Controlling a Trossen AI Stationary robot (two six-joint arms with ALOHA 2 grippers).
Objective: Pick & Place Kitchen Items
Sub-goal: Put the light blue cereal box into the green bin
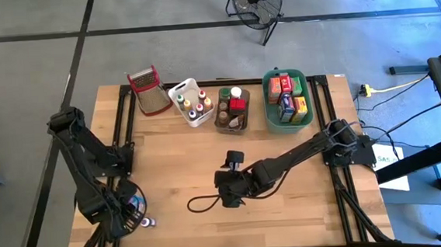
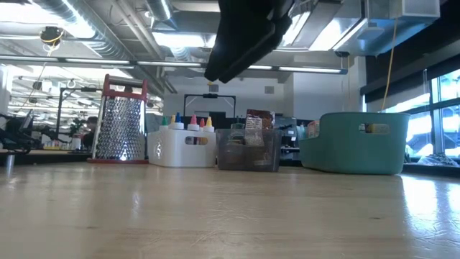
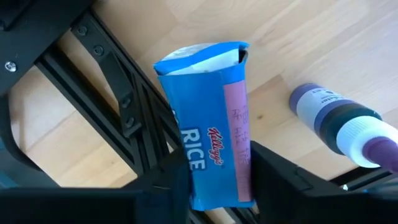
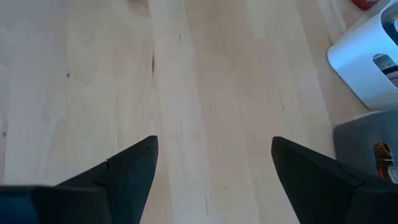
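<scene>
Jaws, left: clamping a blue Rice cereal box [image 3: 208, 124] between the two dark fingers [image 3: 283, 180].
Jaws, right: spreading wide over bare wood, gripping nothing.
Left gripper [image 1: 127, 206]: hanging at the table's [image 1: 177, 165] near left corner.
Right gripper [image 1: 229, 187]: hovering over the middle of the table.
Purple-capped bottle [image 3: 345, 127]: lying on its side on the wood just beside the held box.
White tub [image 1: 191, 102]: sitting at the far edge, holding tiny bottles with coloured caps.
Brown tub [image 1: 233, 112]: holding small jars, sitting between the white tub and the green tub [image 1: 287, 99] of small boxes.
Grater [image 1: 147, 90]: standing left of the white tub.
</scene>
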